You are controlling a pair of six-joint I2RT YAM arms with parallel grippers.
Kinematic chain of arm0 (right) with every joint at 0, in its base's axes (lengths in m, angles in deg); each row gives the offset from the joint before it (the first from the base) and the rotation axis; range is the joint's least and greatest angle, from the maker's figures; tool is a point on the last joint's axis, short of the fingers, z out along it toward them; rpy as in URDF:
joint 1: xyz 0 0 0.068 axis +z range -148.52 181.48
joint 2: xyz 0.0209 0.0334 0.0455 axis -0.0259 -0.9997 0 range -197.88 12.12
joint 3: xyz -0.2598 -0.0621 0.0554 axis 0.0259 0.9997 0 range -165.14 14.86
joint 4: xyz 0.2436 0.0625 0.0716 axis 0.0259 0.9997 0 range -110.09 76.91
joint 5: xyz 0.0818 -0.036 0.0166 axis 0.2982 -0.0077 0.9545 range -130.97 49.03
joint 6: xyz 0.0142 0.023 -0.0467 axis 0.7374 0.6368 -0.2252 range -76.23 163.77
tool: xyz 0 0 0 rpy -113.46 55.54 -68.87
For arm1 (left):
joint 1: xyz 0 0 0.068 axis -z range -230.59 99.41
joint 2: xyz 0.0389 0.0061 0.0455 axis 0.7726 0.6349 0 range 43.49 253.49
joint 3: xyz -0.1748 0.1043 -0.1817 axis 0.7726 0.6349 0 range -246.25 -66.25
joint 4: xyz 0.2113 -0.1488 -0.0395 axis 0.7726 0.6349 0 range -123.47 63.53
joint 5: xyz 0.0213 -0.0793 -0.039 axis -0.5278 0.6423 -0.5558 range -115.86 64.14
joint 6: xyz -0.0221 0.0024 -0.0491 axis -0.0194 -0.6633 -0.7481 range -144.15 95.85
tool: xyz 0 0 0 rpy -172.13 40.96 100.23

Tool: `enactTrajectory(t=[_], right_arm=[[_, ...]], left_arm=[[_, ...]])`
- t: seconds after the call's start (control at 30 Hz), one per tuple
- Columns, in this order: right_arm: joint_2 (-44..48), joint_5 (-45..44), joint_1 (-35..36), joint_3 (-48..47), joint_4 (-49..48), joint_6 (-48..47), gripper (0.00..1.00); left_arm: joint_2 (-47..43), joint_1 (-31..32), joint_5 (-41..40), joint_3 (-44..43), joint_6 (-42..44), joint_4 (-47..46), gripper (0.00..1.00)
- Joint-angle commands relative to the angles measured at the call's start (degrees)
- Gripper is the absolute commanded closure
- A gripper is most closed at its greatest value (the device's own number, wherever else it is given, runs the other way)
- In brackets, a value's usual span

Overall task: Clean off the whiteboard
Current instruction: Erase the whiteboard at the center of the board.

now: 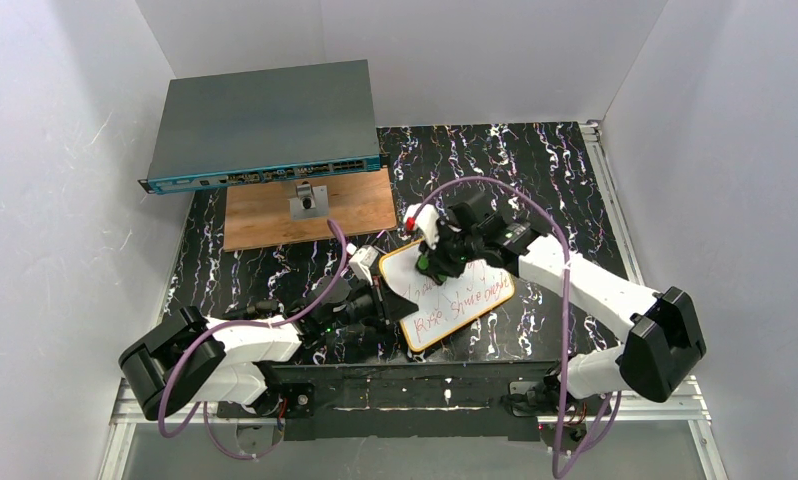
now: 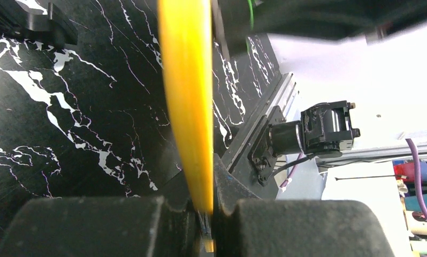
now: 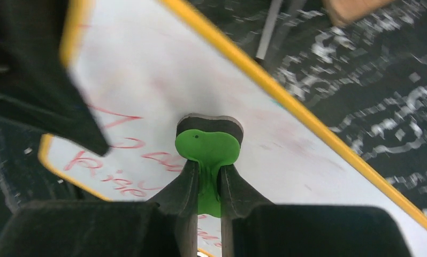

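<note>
Black marbled table (image 1: 575, 180) fills my view. Nearest, my left claw (image 2: 203, 214) pinches the rim of the whiteboard (image 1: 453, 305), which sits mid-table. My right claw (image 3: 207, 184) pinches a green eraser (image 3: 208, 144) over its face. A wooden board (image 1: 275, 215) lies beyond.

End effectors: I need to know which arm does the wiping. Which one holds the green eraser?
The right end effector, its fingers pinching the green eraser; the left end effector clamps only the whiteboard's orange edge.
</note>
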Motion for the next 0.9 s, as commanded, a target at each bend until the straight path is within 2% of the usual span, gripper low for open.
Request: enactTrajectory(t=[0.0, 0.17, 0.37, 0.5, 0.63, 0.87], right_arm=[[-2.02, -12.79, -8.3, -2.87, -5.86, 7.04, 0.99], [-3.78, -7.55, -7.36, -7.8, -1.57, 5.94, 0.99], [-4.9, -0.45, 3.35, -10.3, 3.3, 2.36, 0.99], [-5.0, 2.33, 6.55, -10.12, 4.55, 1.76, 0.99], [-4.72, -6.65, 5.3, -8.03, 1.18, 3.05, 0.99], [-2.24, -15.16, -5.59, -2.35, -3.24, 5.3, 0.99]], left_arm=[[-1.51, 0.91, 4.66, -1.67, 2.71, -10.37, 1.0], [0.3, 0.92, 5.6, -2.55, 2.13, -11.59, 1.0], [-0.44, 0.89, 5.29, -2.42, 1.88, -11.44, 1.0], [-1.73, 0.89, 4.76, -2.1, 2.26, -10.33, 1.0], [-2.08, 0.9, 4.65, -1.92, 2.42, -10.26, 1.0], [-3.87, 0.81, 4.13, -1.04, 2.89, -9.73, 1.0]])
